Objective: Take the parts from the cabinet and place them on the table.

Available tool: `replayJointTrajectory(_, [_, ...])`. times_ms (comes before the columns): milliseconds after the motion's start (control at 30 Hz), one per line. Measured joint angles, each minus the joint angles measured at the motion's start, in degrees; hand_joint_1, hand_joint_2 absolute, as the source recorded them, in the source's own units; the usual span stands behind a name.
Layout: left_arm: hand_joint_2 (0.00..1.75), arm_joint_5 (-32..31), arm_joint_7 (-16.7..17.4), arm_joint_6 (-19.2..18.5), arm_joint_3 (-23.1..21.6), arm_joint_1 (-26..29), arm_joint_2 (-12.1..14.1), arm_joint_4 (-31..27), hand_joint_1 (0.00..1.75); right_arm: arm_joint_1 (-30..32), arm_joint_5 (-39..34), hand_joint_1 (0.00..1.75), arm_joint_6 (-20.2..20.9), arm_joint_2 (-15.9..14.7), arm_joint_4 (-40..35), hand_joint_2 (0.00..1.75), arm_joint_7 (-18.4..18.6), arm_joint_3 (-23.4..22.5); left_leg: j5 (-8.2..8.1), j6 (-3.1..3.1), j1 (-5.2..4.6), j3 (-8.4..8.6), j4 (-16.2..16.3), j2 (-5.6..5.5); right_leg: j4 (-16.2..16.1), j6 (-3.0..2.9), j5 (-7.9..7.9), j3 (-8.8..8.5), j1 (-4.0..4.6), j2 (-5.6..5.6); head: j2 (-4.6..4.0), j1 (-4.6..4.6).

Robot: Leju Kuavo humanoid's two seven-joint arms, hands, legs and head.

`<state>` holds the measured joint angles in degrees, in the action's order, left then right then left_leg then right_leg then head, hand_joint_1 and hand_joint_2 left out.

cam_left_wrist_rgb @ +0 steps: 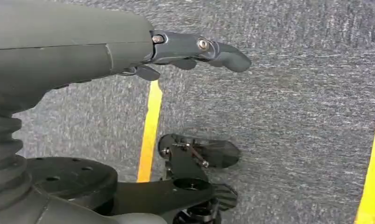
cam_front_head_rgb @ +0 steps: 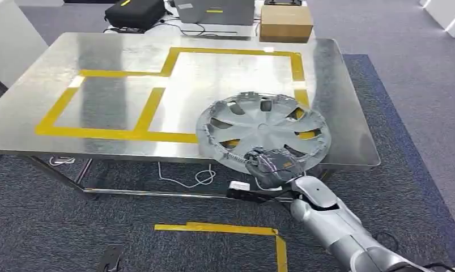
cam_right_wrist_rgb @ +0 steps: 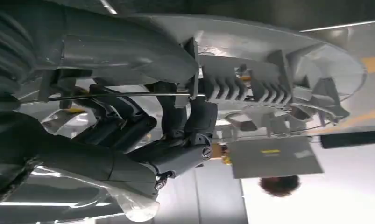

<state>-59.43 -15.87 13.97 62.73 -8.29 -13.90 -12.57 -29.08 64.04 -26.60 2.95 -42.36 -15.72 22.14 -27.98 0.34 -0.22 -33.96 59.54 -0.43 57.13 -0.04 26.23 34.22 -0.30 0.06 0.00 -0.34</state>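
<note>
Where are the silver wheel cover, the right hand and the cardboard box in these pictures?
wheel cover [cam_front_head_rgb: 263,126]: head view, on its central hub.
right hand [cam_front_head_rgb: 268,163]: head view, on the hand's back, at the cover's near rim.
cardboard box [cam_front_head_rgb: 286,22]: head view, on its top face.

Beyond the table's far edge sit a black bag [cam_front_head_rgb: 135,12], a grey case [cam_front_head_rgb: 216,11] and a cardboard box [cam_front_head_rgb: 285,22].

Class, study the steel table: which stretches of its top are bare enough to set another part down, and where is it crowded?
The table is bare across its left half, inside the yellow tape outlines, and along its far edge. Its near right corner is crowded: the hubcap lies there, its rim gripped by the right hand.
</note>
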Motion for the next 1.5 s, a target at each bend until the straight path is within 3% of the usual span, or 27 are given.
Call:
replayJointTrajectory(133, [1.75,0.0,0.0,0.0,0.0,-0.01,0.0,0.0,0.0,-0.03,0.0,1.75,-0.09,-0.05,0.12,1.75,0.0,-0.09,-0.3,-0.09,-0.02,-0.19,0.34,0.07,-0.03,-0.08,0.01,-0.04,-0.03,-0.01,0.0,-0.12])
replayJointTrajectory(167, [1.75,0.0,0.0,-0.02,0.0,-0.04,0.0,0.0,0.0,-0.18,0.02,1.75,-0.26,-0.15,0.5,1.75,0.02,-0.31,-1.35,-0.29,0.04,-0.82,1.86,0.07,-0.05,-0.21,0.05,-0.09,-0.1,-0.02,0.0,-0.35])
replayJointTrajectory(200, [1.75,0.09,-0.02,-0.02,0.0,-0.06,0.06,0.0,0.0,-0.29,0.04,1.75,-0.44,-0.37,1.18,1.75,0.09,-0.81,-3.86,-0.67,0.33,-3.03,6.63,0.08,-0.04,-0.28,0.1,-0.11,-0.13,-0.02,0.0,-0.42])
replayJointTrajectory(233, [1.75,0.15,-0.15,-0.37,0.02,0.35,0.41,0.0,0.0,0.26,3.57,1.75,-2.21,-2.25,2.71,1.75,2.87,-2.75,-4.55,-1.41,0.92,-7.29,14.55,0.17,0.02,-0.13,0.43,-0.45,-0.23,0.01,0.0,-0.42])
replayJointTrajectory(300, [1.75,-0.09,-0.13,-0.63,-0.02,0.24,0.65,0.0,0.0,-0.3,7.69,1.75,-2.04,-2.8,3.98,1.75,6.6,-3.39,0.91,-1.39,1.08,-3.06,5.19,0.19,0.08,0.31,0.72,-0.99,-0.38,0.09,0.0,-0.44])
replayJointTrajectory(333, [1.75,-0.22,0.04,-1.05,-0.09,0.18,0.72,0.0,0.0,-0.91,8.87,1.75,-1.64,-3.08,4.96,1.75,7.41,-3.78,2.23,-1.32,1.2,-0.95,0.45,0.19,0.09,0.67,0.92,-1.21,-0.36,0.05,0.0,-0.42])
replayJointTrajectory(367, [1.75,-0.24,0.09,-1.36,-0.18,0.02,0.7,0.0,0.0,-1.67,9.53,1.75,-1.38,-3.5,5.77,1.75,7.8,-4.09,1.32,-1.17,1.0,-0.21,-0.81,0.16,0.41,1.08,1.17,-0.94,0.12,0.04,0.0,-0.64])
replayJointTrajectory(400, [1.75,-0.37,0.15,-1.51,-0.28,-0.03,0.79,0.0,0.0,-2.38,9.97,1.75,-1.12,-3.84,6.43,1.75,8.04,-4.35,1.41,-0.48,1.0,-0.43,-0.49,0.07,0.18,1.34,1.05,-0.94,0.09,0.02,0.0,-0.44])
replayJointTrajectory(533, [1.75,-0.35,0.2,-2.01,-0.35,0.01,0.81,0.0,0.0,-3.58,10.67,1.75,-0.48,-4.55,8.29,1.75,8.33,-5.23,1.73,1.12,1.08,-0.17,-0.98,0.32,0.69,2.57,1.69,-0.66,-0.22,0.05,0.0,-0.38])
replayJointTrajectory(567, [1.75,-0.35,0.2,-2.01,-0.37,-0.12,0.81,0.0,0.0,-3.84,10.78,1.75,-0.37,-4.59,8.73,1.75,8.33,-5.29,1.75,1.52,1.06,-0.25,-0.98,0.39,3.32,2.74,3.49,0.74,-0.24,-0.05,0.0,-0.05])
replayJointTrajectory(633, [1.75,-0.35,0.2,-2.01,-0.37,-0.16,0.81,0.0,0.0,-3.95,10.88,1.75,-0.37,-4.77,9.44,1.75,8.33,-5.38,1.89,1.83,0.86,-0.53,-0.97,0.57,13.23,2.93,8.25,5.55,-0.24,-0.02,0.0,-0.05])
replayJointTrajectory(667, [1.75,-0.35,0.2,-2.03,-0.37,-0.07,0.81,0.0,0.0,-3.96,10.93,1.75,-0.42,-4.79,9.73,1.75,8.31,-5.42,1.92,1.89,0.73,-0.62,-0.96,0.6,17.43,2.94,9.68,7.6,-0.23,-0.03,0.0,-0.03])
replayJointTrajectory(700, [1.75,-0.35,0.2,-2.08,-0.37,0.01,0.83,0.0,0.0,-4.02,10.97,1.75,-0.46,-4.79,9.95,1.75,8.17,-5.45,1.94,1.92,0.61,-0.61,-0.96,0.6,18.91,2.86,9.68,8.3,-0.22,-0.01,0.0,-0.05])
replayJointTrajectory(767, [1.75,-0.35,0.17,-2.16,-0.37,0.0,0.83,0.0,0.0,-4.49,11.21,1.75,-0.53,-4.79,10.43,1.75,7.43,-5.53,1.97,1.96,0.34,-0.53,-0.95,0.54,14.48,2.35,6.6,5.93,-0.19,-0.02,0.0,0.02])
replayJointTrajectory(833, [1.75,-0.44,0.09,-2.34,-0.39,-0.07,0.75,0.0,0.0,-5.26,11.94,1.75,-0.42,-4.46,10.8,1.75,6.38,-5.53,2.0,1.92,0.11,-0.33,-0.95,0.5,4.05,0.96,2.21,0.23,0.24,0.0,0.0,-0.03])
replayJointTrajectory(867, [1.75,-0.61,0.04,-2.4,-0.42,-0.16,0.61,0.0,0.0,-5.86,12.88,1.75,0.0,-3.85,10.98,1.75,5.61,-5.47,1.89,1.72,-0.25,-0.38,-0.78,0.61,0.43,0.28,2.3,-1.59,0.69,-0.07,0.0,-0.03])
replayJointTrajectory(933, [1.75,-0.7,0.02,-2.4,-0.46,-0.42,0.59,0.0,0.0,-6.71,13.88,1.75,0.74,-2.73,11.35,1.75,4.98,-5.18,2.03,1.06,-0.24,-0.57,-0.81,0.74,0.32,0.64,1.9,-1.95,0.64,-0.29,0.0,-0.07])
replayJointTrajectory(1000, [1.75,-0.72,0.0,-2.45,-0.5,-0.58,0.48,0.0,0.0,-6.94,14.4,1.75,0.89,-2.08,11.68,1.75,4.7,-5.07,2.18,0.58,-0.1,-0.46,-0.95,0.88,0.24,0.34,1.69,-1.98,0.7,-0.17,0.0,0.0])
replayJointTrajectory(1067, [1.75,-0.81,0.02,-2.45,-0.57,-0.67,0.55,0.0,0.0,-7.78,14.8,1.75,0.78,-1.2,11.83,1.75,3.65,-4.75,0.78,-0.43,-0.06,-1.0,0.78,0.57,-0.33,-0.03,1.1,-2.21,0.04,-0.19,0.0,-0.14])
replayJointTrajectory(1167, [1.75,-0.98,0.02,-2.45,-0.79,-0.73,0.59,0.0,0.0,-8.16,15.21,1.75,0.8,0.76,12.31,1.75,1.12,-3.42,-5.57,-1.36,0.55,-6.41,12.93,0.57,-0.31,-0.61,1.15,-2.07,0.11,-0.14,0.0,-0.35])
replayJointTrajectory(1200, [1.75,-0.96,0.02,-2.4,-0.81,-0.73,0.59,0.0,0.0,-8.08,15.06,1.75,0.78,1.42,12.29,1.75,0.13,-2.95,-6.14,-1.55,0.61,-7.77,15.75,0.58,-0.29,-0.62,1.16,-2.05,0.11,-0.06,0.0,-0.38])
replayJointTrajectory(1233, [1.75,-0.92,0.02,-2.32,-0.81,-0.73,0.57,0.0,0.0,-8.06,14.69,1.75,0.78,1.86,12.29,1.75,-0.68,-2.6,-5.39,-1.64,0.66,-7.89,15.86,0.57,-0.26,-0.63,1.18,-2.08,0.11,0.02,0.0,-0.33])
replayJointTrajectory(1267, [1.75,-0.85,0.02,-2.32,-0.83,-0.78,0.57,0.0,0.0,-8.07,14.4,1.75,0.78,2.34,12.2,1.75,-1.34,-2.12,-3.36,-1.65,0.73,-7.01,13.62,0.58,-0.24,-0.56,1.25,-2.12,0.11,0.11,0.0,-0.4])
replayJointTrajectory(1333, [1.75,-0.83,0.02,-2.12,-0.85,-0.9,0.57,0.0,0.0,-8.08,14.03,1.75,0.78,2.95,11.98,1.75,-1.99,-1.47,2.04,-1.38,0.76,-3.18,4.57,0.61,-0.19,-0.25,1.55,-2.47,0.11,0.1,0.0,-0.36])
replayJointTrajectory(1367, [1.75,-0.79,0.02,-2.1,-0.87,-0.92,0.57,0.0,0.0,-8.06,13.92,1.75,0.78,3.13,11.78,1.75,-2.3,-1.25,3.4,-1.06,0.75,-1.78,0.68,0.67,-0.17,-0.04,1.74,-2.43,0.13,0.0,0.0,-0.38])
replayJointTrajectory(1400, [1.75,-0.76,0.02,-2.1,-0.87,-1.01,0.5,0.0,0.0,-8.12,13.7,1.75,0.7,3.26,11.5,1.75,-2.51,-0.79,2.75,-0.82,0.48,-1.18,-0.33,0.61,0.12,0.2,1.87,-2.13,0.6,-0.04,0.0,-0.4])
replayJointTrajectory(1500, [1.75,-0.63,0.0,-2.01,-0.85,-0.83,0.42,0.0,0.0,-7.7,12.98,1.75,0.61,3.34,10.28,1.75,-3.17,0.17,2.29,0.26,0.28,-1.42,-0.81,0.42,-0.14,0.95,1.78,-1.8,0.4,-0.33,0.0,-0.36])
